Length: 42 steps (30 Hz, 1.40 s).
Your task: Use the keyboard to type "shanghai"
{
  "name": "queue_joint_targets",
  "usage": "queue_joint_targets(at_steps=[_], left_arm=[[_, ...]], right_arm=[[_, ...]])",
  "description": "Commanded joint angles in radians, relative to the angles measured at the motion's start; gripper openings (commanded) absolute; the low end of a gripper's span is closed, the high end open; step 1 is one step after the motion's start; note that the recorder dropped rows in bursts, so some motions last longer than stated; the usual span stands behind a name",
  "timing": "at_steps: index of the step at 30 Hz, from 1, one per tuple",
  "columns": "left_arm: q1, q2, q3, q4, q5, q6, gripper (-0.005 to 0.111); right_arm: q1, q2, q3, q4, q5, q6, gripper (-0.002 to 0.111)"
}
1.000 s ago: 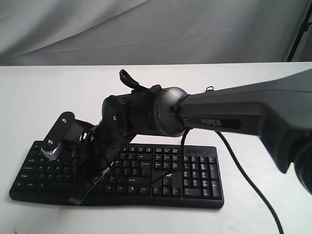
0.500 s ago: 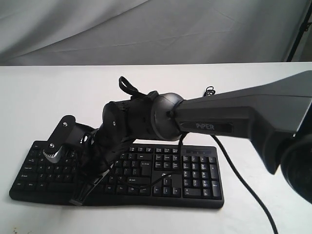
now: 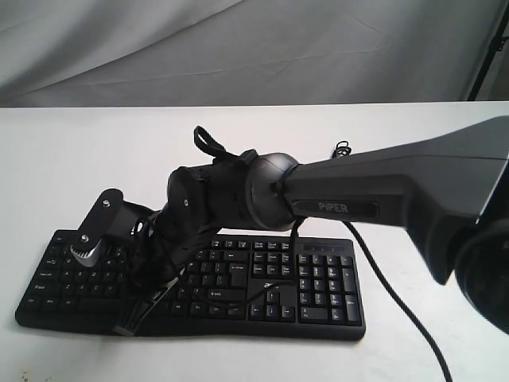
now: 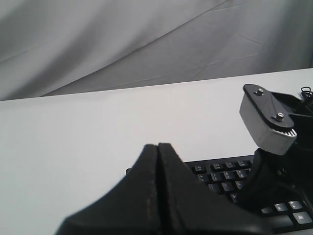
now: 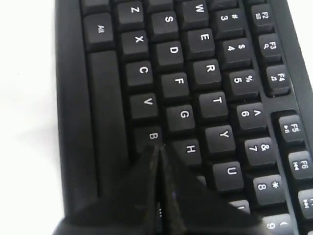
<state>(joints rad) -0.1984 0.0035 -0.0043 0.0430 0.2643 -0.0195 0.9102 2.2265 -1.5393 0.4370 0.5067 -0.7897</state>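
The black keyboard [image 3: 318,286] lies near the front of the white table, number pad to the right. My right arm [image 3: 358,199] reaches across from the right, over the keyboard's left half. In the exterior view its fingertips are lost against the dark keys. The right wrist view shows my right gripper [image 5: 157,149] shut and empty, its tip low over the keyboard [image 5: 205,73] between the B [image 5: 152,137] and H [image 5: 190,149] keys. My left gripper [image 4: 157,146] is shut too, with nothing in it, hovering by the left end of the keyboard [image 4: 220,178].
A black cable [image 3: 398,294] trails over the table to the right of the keyboard. A grey block with two screws on the right arm's wrist [image 4: 266,120] hangs over the keyboard's left part. Grey cloth hangs behind the table [image 3: 48,159].
The right arm's wrist has dipped slightly toward the keyboard and shifted a little left over the last second. For the last half second it is almost still.
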Motion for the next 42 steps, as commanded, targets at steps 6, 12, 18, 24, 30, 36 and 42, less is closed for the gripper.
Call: queue_joint_targets(at_steps=[6, 12, 18, 24, 30, 36, 42], left_arm=[[-0.004, -0.003, 0.004, 0.001, -0.005, -0.003, 0.000], [-0.004, -0.003, 0.004, 0.001, -0.005, -0.003, 0.000], [-0.004, -0.003, 0.004, 0.001, -0.005, -0.003, 0.000], [-0.004, -0.003, 0.004, 0.001, -0.005, -0.003, 0.000], [-0.004, -0.003, 0.004, 0.001, -0.005, -0.003, 0.000], [-0.004, -0.003, 0.004, 0.001, -0.005, -0.003, 0.000], [-0.004, -0.003, 0.004, 0.001, -0.005, -0.003, 0.000]], right_arm=[[-0.002, 0.015, 0.002, 0.010, -0.006, -0.014, 0.000], [-0.002, -0.021, 0.001, 0.003, -0.027, -0.016, 0.000], [-0.002, 0.004, -0.106, -0.012, 0.028, -0.016, 0.000], [-0.002, 0.080, -0.244, -0.046, 0.142, 0.029, 0.000], [-0.002, 0.095, -0.253, -0.057, 0.162, 0.039, 0.000], [-0.002, 0.095, -0.253, -0.061, 0.158, 0.039, 0.000], [-0.002, 0.116, -0.253, -0.081, 0.133, 0.062, 0.000]])
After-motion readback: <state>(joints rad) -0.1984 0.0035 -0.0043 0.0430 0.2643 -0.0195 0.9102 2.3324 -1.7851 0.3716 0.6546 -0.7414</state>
